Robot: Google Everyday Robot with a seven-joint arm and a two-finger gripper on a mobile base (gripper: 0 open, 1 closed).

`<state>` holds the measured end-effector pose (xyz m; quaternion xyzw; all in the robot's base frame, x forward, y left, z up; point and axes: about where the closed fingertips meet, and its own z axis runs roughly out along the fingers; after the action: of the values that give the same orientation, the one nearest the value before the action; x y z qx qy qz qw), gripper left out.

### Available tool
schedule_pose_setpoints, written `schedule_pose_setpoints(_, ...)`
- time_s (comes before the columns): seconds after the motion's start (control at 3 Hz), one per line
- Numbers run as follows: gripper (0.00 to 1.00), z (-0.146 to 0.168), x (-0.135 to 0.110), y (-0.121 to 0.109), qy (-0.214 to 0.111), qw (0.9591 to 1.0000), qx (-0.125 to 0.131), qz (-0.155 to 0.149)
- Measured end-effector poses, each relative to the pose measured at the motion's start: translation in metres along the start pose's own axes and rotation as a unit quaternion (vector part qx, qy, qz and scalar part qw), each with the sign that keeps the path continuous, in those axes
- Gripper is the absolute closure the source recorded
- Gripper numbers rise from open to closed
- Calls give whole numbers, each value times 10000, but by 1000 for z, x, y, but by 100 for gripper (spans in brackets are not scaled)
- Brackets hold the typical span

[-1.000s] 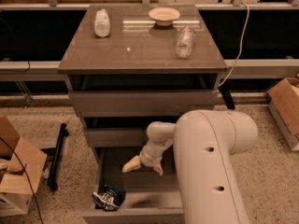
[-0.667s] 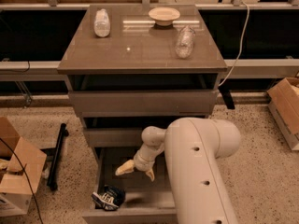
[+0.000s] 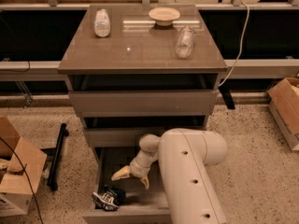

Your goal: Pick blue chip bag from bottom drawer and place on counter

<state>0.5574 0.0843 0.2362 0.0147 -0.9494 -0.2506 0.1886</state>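
The blue chip bag (image 3: 108, 198) lies crumpled in the front left corner of the bottom drawer (image 3: 128, 215), which is pulled out. My gripper (image 3: 131, 178) hangs over the drawer's middle, open and empty, with pale yellow fingertips (image 3: 119, 174) spread. It is just above and to the right of the bag and does not touch it. The counter (image 3: 140, 50) is the glossy top of the cabinet above.
On the counter stand two clear plastic bottles (image 3: 102, 22) (image 3: 185, 41) and a shallow bowl (image 3: 164, 15). The two upper drawers (image 3: 142, 101) are partly open. Cardboard boxes sit on the floor at left (image 3: 16, 176) and right (image 3: 285, 111). A black bar (image 3: 57, 155) lies left of the cabinet.
My gripper has moved left and lower inside the bottom drawer, closer to the blue chip bag. The bag has not moved.
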Motion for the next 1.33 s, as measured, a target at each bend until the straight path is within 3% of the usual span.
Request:
schedule_pose_setpoints(0.33,0,10,-1,4,40,9996,-252,73)
schedule_pose_setpoints(0.67,0,48,-5,22,324,9956,-866,173)
schedule_pose_setpoints(1.0,0,75,-7,34,571,9918,-1121,233)
schedule_pose_setpoints(1.33,27,94,-8,39,734,9892,-1178,465)
